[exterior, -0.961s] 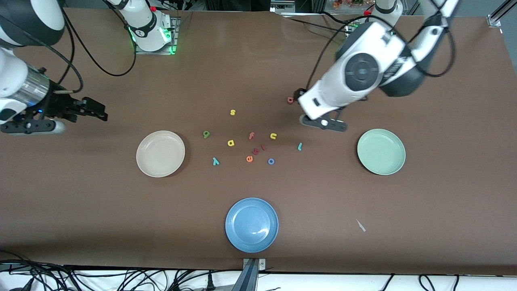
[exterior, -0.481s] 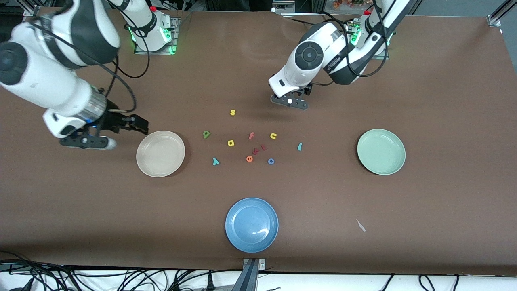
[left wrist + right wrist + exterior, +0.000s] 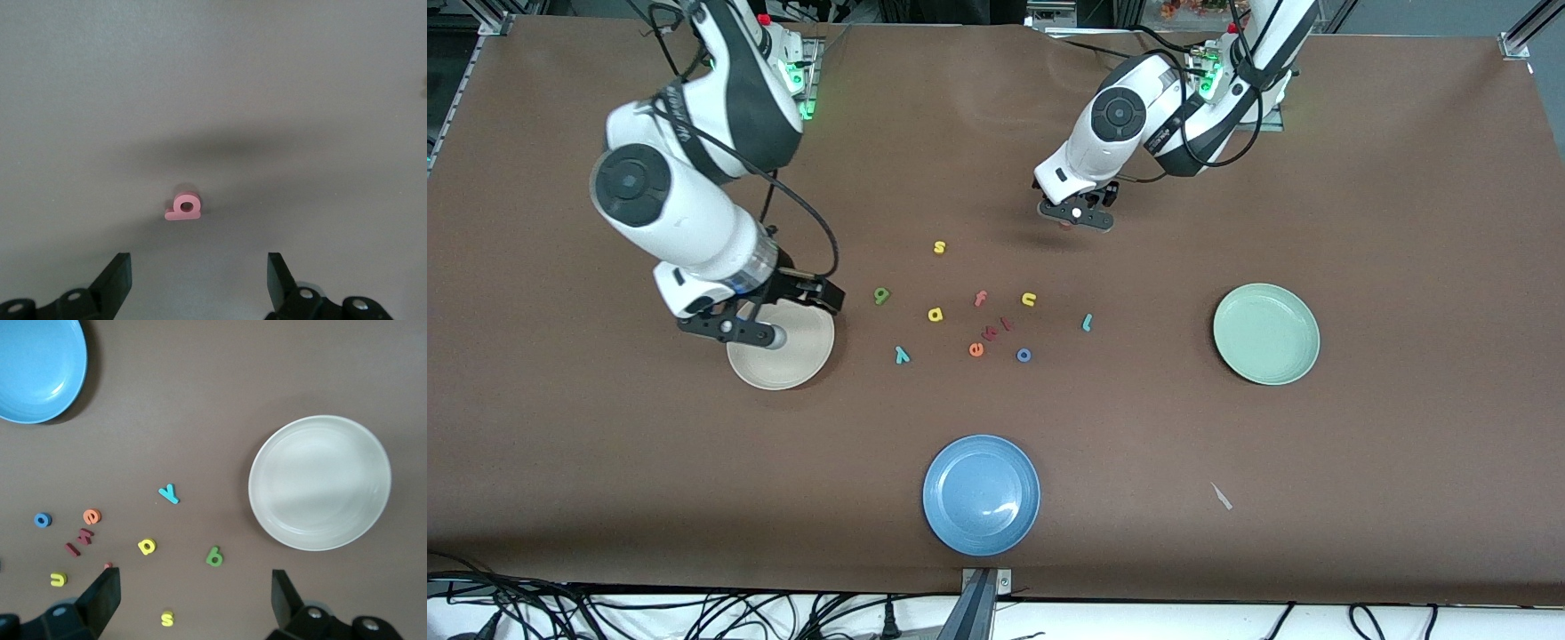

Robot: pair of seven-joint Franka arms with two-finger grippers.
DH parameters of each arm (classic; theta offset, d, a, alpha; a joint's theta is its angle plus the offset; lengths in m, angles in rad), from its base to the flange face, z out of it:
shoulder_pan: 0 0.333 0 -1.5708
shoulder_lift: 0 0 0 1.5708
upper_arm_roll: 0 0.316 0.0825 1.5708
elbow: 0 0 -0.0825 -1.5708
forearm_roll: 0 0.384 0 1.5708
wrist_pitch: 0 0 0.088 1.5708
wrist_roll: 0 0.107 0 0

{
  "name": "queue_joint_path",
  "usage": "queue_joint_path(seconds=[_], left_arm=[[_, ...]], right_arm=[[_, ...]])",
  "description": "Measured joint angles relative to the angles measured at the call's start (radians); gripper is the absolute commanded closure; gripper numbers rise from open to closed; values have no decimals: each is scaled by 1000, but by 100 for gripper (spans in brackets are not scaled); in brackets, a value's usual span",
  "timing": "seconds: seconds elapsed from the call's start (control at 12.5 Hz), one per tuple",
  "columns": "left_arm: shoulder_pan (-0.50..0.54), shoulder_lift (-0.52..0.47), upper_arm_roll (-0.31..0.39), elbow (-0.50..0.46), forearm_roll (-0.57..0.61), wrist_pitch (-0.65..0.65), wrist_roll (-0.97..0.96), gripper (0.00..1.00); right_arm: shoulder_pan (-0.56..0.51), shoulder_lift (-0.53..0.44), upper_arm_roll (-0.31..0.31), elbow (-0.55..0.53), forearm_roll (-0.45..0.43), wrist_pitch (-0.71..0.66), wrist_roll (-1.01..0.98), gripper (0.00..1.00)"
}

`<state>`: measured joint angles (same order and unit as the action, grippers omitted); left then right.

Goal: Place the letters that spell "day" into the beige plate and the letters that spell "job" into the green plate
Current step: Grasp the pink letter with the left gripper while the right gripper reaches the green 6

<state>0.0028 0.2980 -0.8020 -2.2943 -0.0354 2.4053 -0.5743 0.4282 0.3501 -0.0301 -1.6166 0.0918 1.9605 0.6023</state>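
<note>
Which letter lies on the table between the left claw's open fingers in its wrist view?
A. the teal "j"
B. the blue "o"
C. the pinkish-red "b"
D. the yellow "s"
C: the left wrist view shows the pinkish-red "b" flat on the table, untouched, with the left claw open above it and no other letter between the fingers.

Foam letters on the table are the only readable characters.
</note>
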Motion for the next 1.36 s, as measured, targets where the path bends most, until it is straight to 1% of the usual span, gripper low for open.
queue_joint_path(seconds=[0.16, 0.32, 0.48, 0.64, 0.72, 0.96, 1.12, 1.28, 1.36], left_arm=[[0, 21, 0, -9, 0, 35, -1, 14], [-2, 54, 0, -13, 0, 70, -5, 14], [-5, 88, 1, -14, 0, 98, -8, 14], [-5, 115, 3, -14, 4, 106, -11, 14], [-5, 127, 6, -15, 30, 107, -29, 14], [-5, 158, 18, -15, 254, 109, -212, 13], [-5, 180, 19, -13, 361, 113, -327, 15], [-5, 200, 19, -7, 389, 121, -379, 18], [-5, 209, 19, -3, 389, 135, -388, 22]], right_arm=[[31, 47, 0, 0, -17, 27, 81, 0], [42, 80, 0, -12, -19, 59, 102, 0], [43, 88, -1, -66, -20, 131, 101, 0], [50, 88, -1, -152, -21, 244, 99, 0], [55, 88, -1, -192, -22, 287, 99, 0], [65, 88, 4, -291, -22, 388, 99, 0], [68, 88, 8, -373, -22, 487, 99, 0], [69, 88, 10, -457, -22, 582, 99, 0], [69, 88, 15, -486, -22, 608, 100, 0]])
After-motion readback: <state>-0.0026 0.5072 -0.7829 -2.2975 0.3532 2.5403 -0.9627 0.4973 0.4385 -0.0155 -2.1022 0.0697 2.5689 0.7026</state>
